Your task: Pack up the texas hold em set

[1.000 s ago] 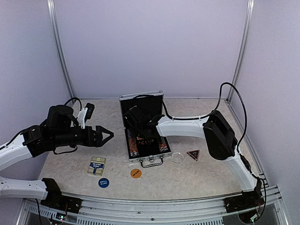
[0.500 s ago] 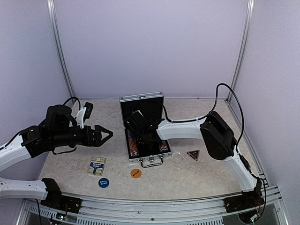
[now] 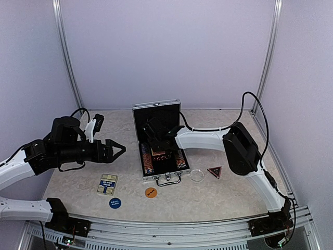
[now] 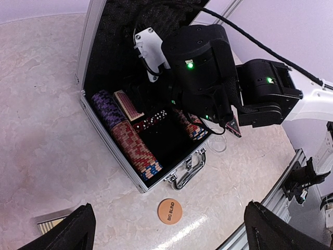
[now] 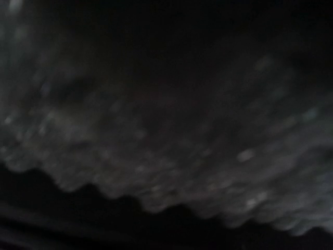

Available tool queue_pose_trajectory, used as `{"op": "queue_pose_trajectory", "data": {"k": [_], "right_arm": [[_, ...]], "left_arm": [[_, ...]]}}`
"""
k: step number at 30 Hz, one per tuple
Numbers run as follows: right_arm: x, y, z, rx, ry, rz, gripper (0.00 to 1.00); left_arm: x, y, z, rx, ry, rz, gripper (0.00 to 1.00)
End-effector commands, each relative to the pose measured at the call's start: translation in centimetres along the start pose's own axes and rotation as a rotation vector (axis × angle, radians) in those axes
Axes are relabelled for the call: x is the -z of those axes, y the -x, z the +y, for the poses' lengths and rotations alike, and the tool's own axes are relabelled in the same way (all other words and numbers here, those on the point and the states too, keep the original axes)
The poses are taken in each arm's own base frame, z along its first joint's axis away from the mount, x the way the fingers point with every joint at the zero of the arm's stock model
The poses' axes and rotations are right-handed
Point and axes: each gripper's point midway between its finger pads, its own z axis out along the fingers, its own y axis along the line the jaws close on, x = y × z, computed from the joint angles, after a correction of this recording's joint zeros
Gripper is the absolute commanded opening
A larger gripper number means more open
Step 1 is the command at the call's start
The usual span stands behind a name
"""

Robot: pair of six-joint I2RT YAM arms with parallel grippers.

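Observation:
The silver briefcase (image 3: pixel 178 167) (image 4: pixel 111 158) lies open mid-table with its lid (image 3: pixel 156 115) upright. It holds rows of striped chips (image 4: pixel 136 148) and dark red dice (image 4: pixel 151 121). A red-backed card deck (image 3: pixel 158 152) (image 4: pixel 128 105) stands tilted inside, right by my right gripper (image 3: pixel 155 136), which reaches down into the case. Its fingers are hidden, and the right wrist view is dark blur. My left gripper (image 3: pixel 118 149) (image 4: pixel 167 213) hovers open left of the case, holding nothing. On the table lie a second deck (image 3: pixel 107 184), a blue disc (image 3: pixel 115 202), an orange disc (image 3: pixel 150 192) (image 4: pixel 169 211), a clear disc (image 3: pixel 196 175) and a dark triangle (image 3: pixel 214 171).
The case handle (image 3: pixel 169 180) (image 4: pixel 188 172) points toward the near edge. A metal rail (image 3: pixel 187 229) runs along the table front. Lilac walls close in the back and both sides. The right arm's black cable (image 3: pixel 208 129) loops over the case lid.
My right gripper has moved a little lower inside the case, and the red-backed deck now shows below it. The left arm has not moved.

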Motion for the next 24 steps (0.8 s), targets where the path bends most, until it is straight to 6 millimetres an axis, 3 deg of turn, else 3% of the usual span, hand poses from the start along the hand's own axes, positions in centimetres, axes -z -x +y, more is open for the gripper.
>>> {"op": "queue_pose_trajectory", "data": {"k": [1, 9, 17, 24], "right_arm": [[-1.0, -5.4, 0.9, 0.007, 0.114, 0.187, 0.58], [0.9, -6.0, 0.4, 0.027, 0.101, 0.209, 0.59], [5.6, -1.9, -1.7, 0.003, 0.093, 0.078, 0.62], [7.1, -1.7, -2.1, 0.02, 0.091, 0.074, 0.62]], "left_arm": [[0.1, 0.4, 0.2, -0.005, 0.01, -0.021, 0.99], [-0.3, 0.6, 0.0, -0.009, 0.0, -0.02, 0.99], [-0.5, 0.6, 0.0, -0.003, -0.001, -0.022, 0.99], [-1.2, 0.9, -0.2, -0.005, -0.005, -0.018, 0.99]]}}
